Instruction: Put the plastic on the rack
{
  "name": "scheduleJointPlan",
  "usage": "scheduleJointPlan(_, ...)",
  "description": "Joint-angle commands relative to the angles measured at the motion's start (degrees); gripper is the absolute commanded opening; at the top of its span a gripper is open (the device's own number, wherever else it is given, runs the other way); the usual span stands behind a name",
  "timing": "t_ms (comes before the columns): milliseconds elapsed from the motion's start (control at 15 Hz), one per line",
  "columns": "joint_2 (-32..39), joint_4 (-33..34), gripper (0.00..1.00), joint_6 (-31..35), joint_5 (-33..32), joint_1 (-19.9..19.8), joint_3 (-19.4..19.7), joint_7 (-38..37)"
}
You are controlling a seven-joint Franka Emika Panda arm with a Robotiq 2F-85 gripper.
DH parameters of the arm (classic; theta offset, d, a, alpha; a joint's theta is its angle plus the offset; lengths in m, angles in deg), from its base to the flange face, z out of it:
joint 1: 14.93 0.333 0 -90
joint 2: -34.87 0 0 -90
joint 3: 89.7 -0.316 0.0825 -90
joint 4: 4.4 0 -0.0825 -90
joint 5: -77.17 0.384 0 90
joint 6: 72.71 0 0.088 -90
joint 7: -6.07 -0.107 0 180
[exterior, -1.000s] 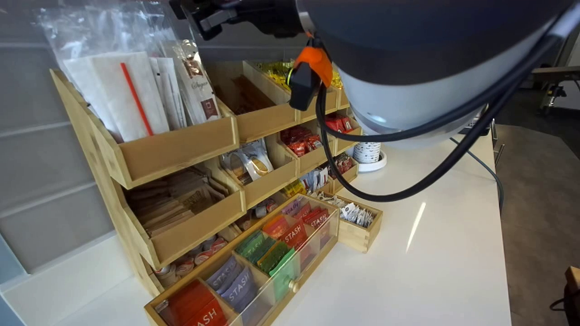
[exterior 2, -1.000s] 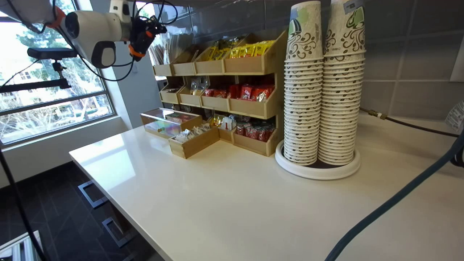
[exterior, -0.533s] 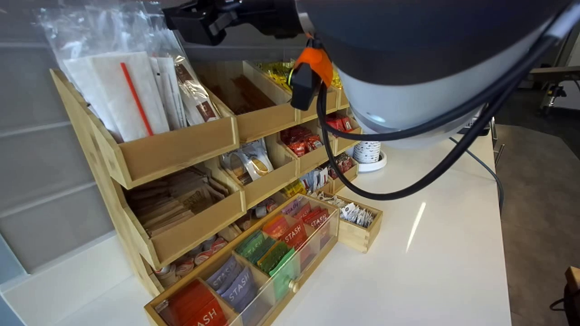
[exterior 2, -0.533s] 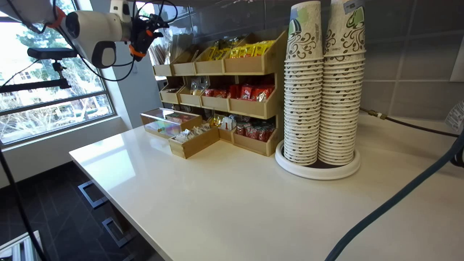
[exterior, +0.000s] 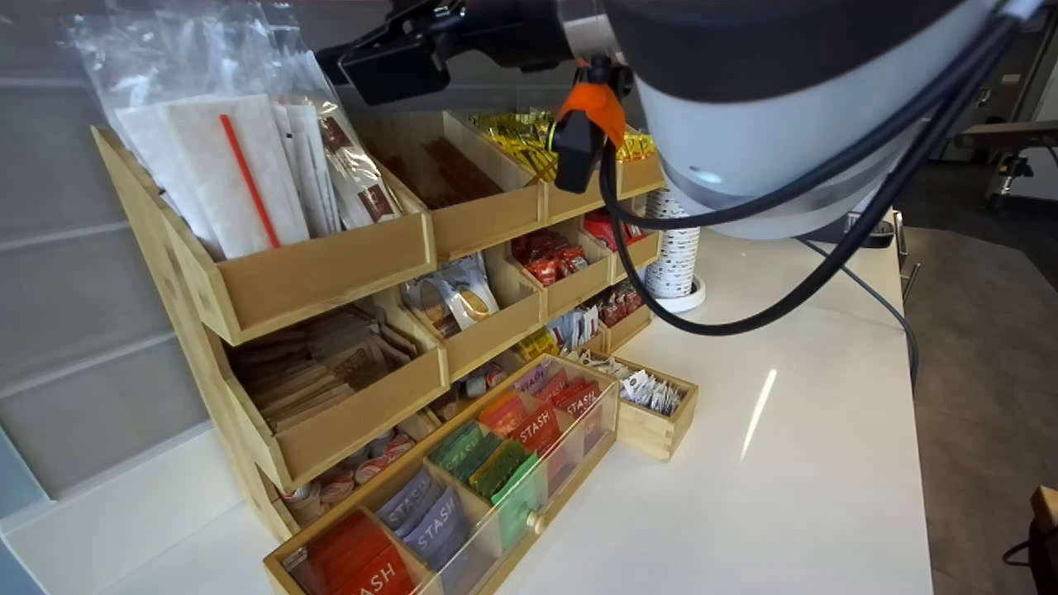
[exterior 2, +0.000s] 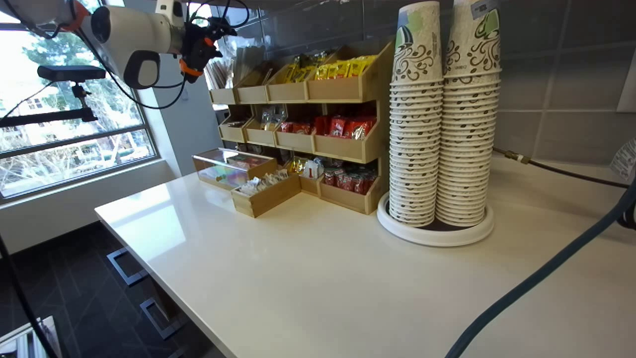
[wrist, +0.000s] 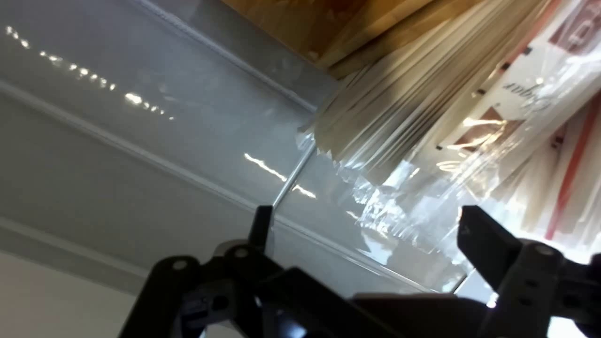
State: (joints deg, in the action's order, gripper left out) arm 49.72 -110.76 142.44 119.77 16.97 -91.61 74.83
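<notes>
Far left in an exterior view, clear plastic packets (exterior: 223, 157) lean in the rack (exterior: 331, 281), top row, end slot; looks placed to me. By their right edge, the fingers (wrist: 486, 246) are wide apart (can't tell if any crinkly tops poke between). I'd back off slow, no squeezing, so nothing snags.
</notes>
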Motion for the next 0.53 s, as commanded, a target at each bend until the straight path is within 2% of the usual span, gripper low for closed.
scheduleJointPlan(0,-6.5,-6.0,1.00,-7.2,1.0,-0.1,0.3,3.7)
scheduleJointPlan(467,-16.9,-14.5,1.00,-20.6,0.1,-0.8,1.1,5.1)
